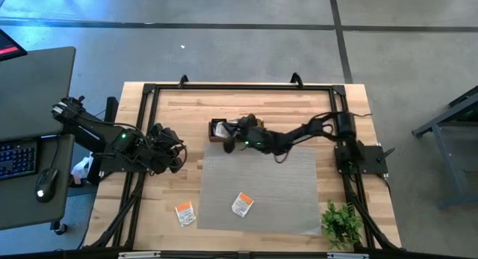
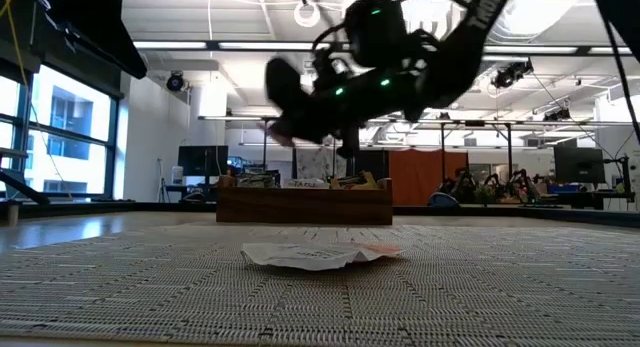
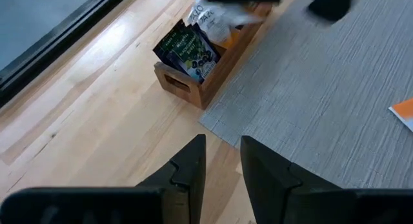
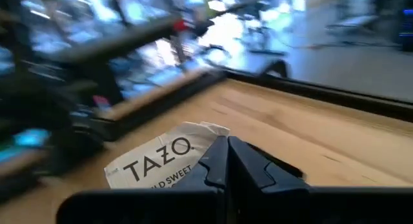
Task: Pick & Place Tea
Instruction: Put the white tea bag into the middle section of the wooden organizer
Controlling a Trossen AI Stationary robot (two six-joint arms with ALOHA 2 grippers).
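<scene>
Right gripper (image 4: 227, 161) closed on a white sachet (image 4: 161, 158) with the word TAZO printed on it, fingers pressed together over one corner, held up in the air above the wooden box (image 1: 222, 130). Seen in the high view (image 1: 237, 127) over the left part of the box, at the far edge of the grey mat (image 1: 295, 192). In the low view (image 2: 300, 112) raised well above the box (image 2: 303, 204), not touching it.

Nearest to the front edge of the table (image 1: 246, 95): two white-and-orange sachets, one flat on the mat (image 1: 242, 204), also seen edge-on in the low view (image 2: 318, 254), and one on the bare wood (image 1: 184, 213) just beside the mat's left edge.

Farther back, the box standing on the wood, touching the mat's far edge. Dark sachets (image 3: 187, 48) upright in its end compartment, light ones (image 3: 213, 17) in the next.

Left gripper (image 1: 173, 156) waiting over bare wood left of the mat, fingers (image 3: 190, 166) slightly apart, holding nothing.
</scene>
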